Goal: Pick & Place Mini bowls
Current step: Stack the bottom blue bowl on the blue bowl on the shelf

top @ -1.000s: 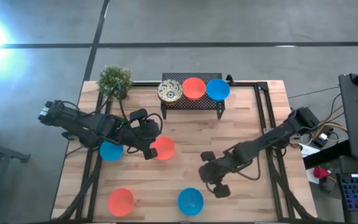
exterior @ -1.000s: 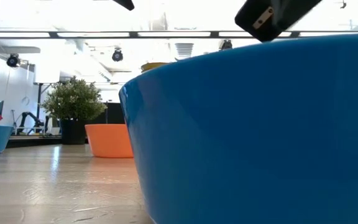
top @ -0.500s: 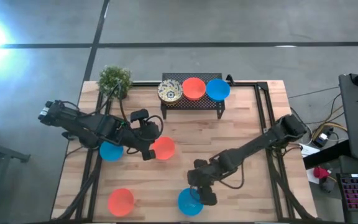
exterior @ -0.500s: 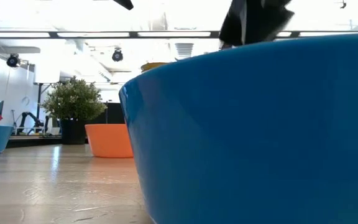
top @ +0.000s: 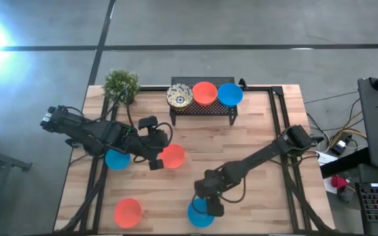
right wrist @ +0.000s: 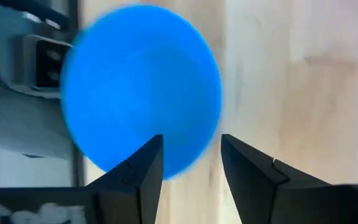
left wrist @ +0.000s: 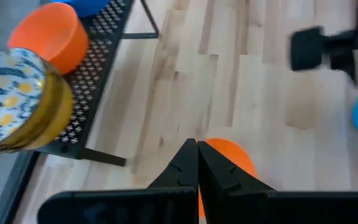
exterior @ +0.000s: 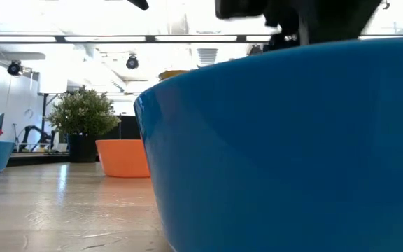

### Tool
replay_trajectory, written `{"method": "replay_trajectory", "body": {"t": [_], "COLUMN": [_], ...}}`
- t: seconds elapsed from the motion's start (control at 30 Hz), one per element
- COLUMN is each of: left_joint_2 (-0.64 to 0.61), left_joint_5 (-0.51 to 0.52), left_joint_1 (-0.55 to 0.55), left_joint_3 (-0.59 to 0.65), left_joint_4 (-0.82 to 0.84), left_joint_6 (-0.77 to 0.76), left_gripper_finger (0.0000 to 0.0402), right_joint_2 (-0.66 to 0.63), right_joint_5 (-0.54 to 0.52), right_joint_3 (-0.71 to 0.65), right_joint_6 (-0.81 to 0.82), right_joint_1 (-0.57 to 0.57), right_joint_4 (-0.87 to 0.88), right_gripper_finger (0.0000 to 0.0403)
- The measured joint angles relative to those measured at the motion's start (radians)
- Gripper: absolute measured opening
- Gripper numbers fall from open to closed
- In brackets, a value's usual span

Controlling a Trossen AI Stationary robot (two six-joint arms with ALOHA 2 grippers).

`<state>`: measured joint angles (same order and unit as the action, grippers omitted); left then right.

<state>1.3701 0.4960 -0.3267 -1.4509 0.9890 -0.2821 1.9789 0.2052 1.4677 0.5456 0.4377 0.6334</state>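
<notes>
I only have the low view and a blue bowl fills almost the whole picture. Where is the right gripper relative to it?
Observer: The right gripper is over that blue bowl at the table's near edge, fingers open, with the rim between them in the right wrist view.
Operator: And the left arm?
Observer: The left gripper sits mid-table, fingers shut, beside an orange-red bowl.
Operator: What's on the rack?
Observer: Three bowls on the black mesh rack: patterned cream, orange-red, blue.

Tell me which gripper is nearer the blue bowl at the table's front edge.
The right gripper: it hangs right over the blue bowl, fingers open astride its rim. The left gripper is shut, farther back beside an orange-red bowl.
</notes>
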Motion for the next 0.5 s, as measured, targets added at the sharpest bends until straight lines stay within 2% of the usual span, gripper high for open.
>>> {"method": "replay_trajectory", "body": {"t": [0.17,0.5], "left_joint_2": [0.000,0.000], "left_joint_5": [-0.036,-0.036], "left_joint_1": [-0.002,-0.002], "left_joint_3": [0.000,0.000], "left_joint_4": [0.000,-0.001], "left_joint_6": [0.000,0.020], "left_gripper_finger": [0.0000,0.0000], "right_joint_2": [0.006,0.026], "right_joint_5": [-0.049,-0.049], "right_joint_3": [-0.011,-0.011], "right_joint_6": [0.036,0.051], "right_joint_1": [-0.007,-0.006], "right_joint_4": [0.007,-0.038], "right_gripper_finger": [0.0157,0.0155]}}
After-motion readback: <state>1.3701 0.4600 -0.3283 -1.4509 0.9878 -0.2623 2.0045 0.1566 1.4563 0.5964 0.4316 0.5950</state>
